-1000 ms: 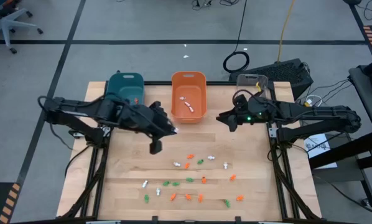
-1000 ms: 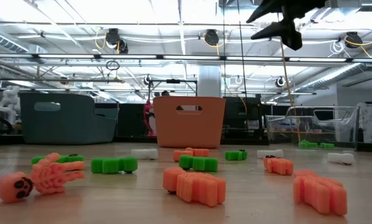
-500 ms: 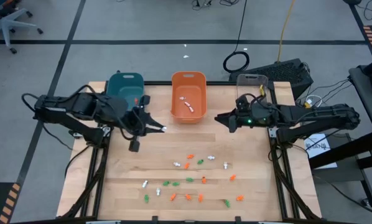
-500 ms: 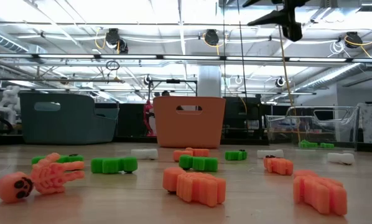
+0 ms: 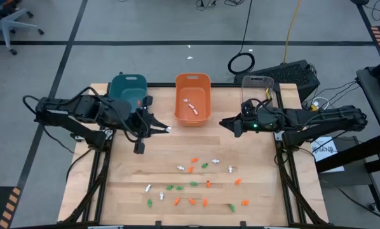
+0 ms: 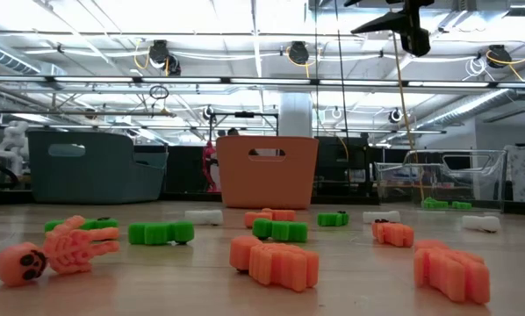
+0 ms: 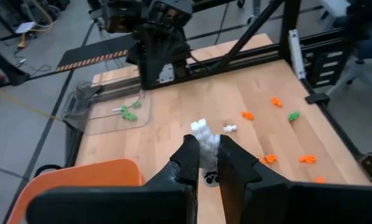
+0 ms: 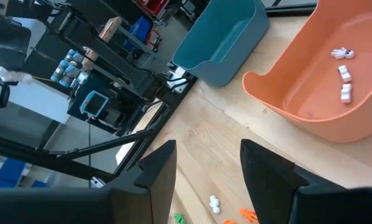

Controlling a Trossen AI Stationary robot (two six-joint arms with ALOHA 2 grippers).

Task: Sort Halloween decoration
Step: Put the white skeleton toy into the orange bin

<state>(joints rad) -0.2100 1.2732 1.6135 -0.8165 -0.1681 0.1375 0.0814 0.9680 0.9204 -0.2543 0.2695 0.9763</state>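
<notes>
gripping white trinket (image 7: 203,138), left gripper (image 7: 204,167)

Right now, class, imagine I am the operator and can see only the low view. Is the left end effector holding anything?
Observer: Yes. In the left wrist view the left end effector is shut on a white trinket.
Operator: Where is it over the table?
Observer: The high view shows it above bare table, just in front of the gap between the teal bin and the orange bin. It is not over either bin.
Operator: And the other arm?
Observer: The right wrist view shows the right end effector open and empty, facing the orange bin.
</notes>
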